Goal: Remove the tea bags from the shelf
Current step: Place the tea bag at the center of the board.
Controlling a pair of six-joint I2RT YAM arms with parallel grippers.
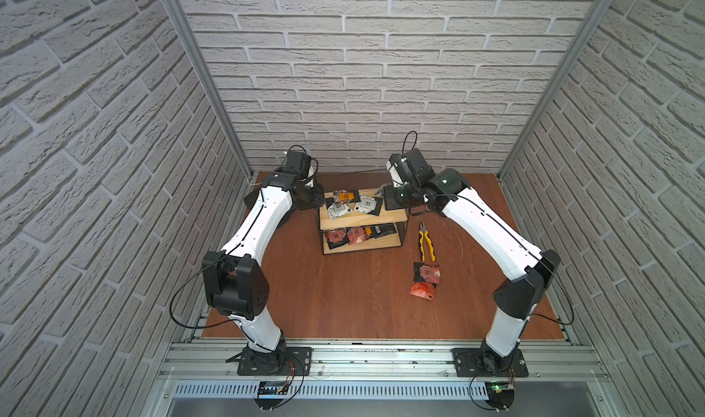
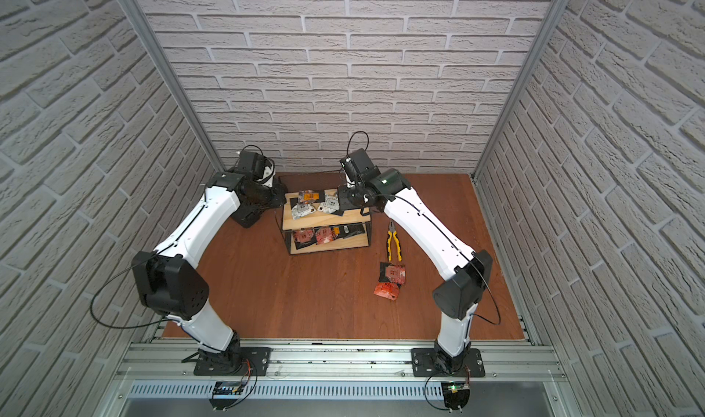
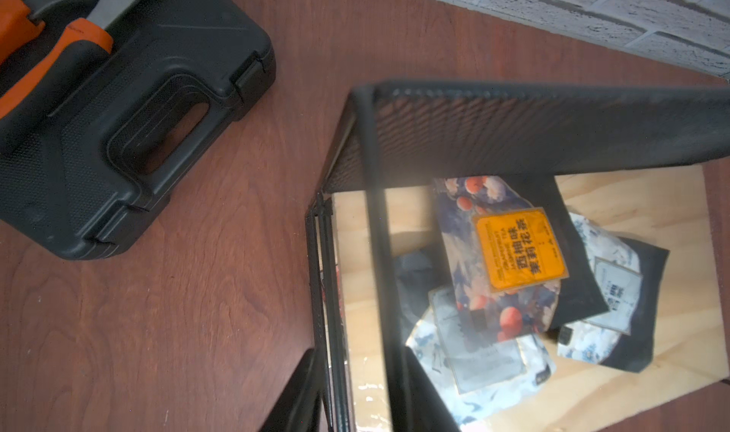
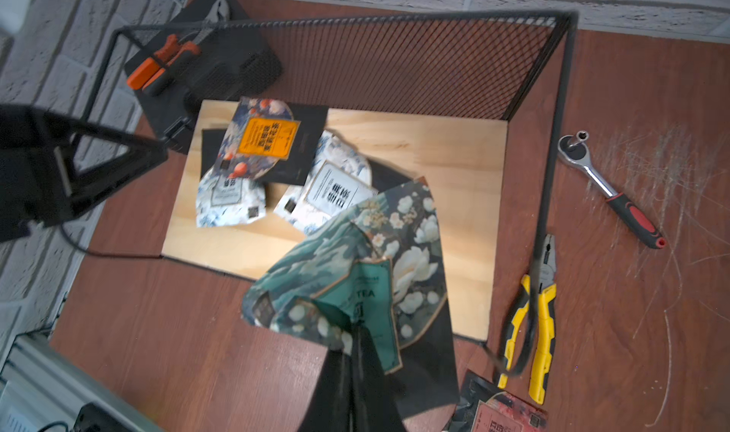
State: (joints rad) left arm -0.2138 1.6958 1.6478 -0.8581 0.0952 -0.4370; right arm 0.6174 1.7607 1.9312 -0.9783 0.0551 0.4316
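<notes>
Table: brown wood board, carrying everything below.
Shelf: upright at the back middle of the table; two pine boards in a black wire frame.
Tool case: black, flat on the table just beside the shelf's left end; orange-handled tool lying on top.
Left claw: clenched on the shelf's left end frame, one finger outside, one over the top board.
Right claw: grasping a teal tea bag, raised over the top board's right end.
Pliers: yellow handles, flat on the table just right of the shelf.
Ratchet: on the table near the pliers, not touching.
Top board: orange-labelled tea bag overlapping white tea bags.
Lower board: red tea bags side by side.
Off the shelf: two loose red tea bags, overlapping, on the table just in front of the pliers' handles.
</notes>
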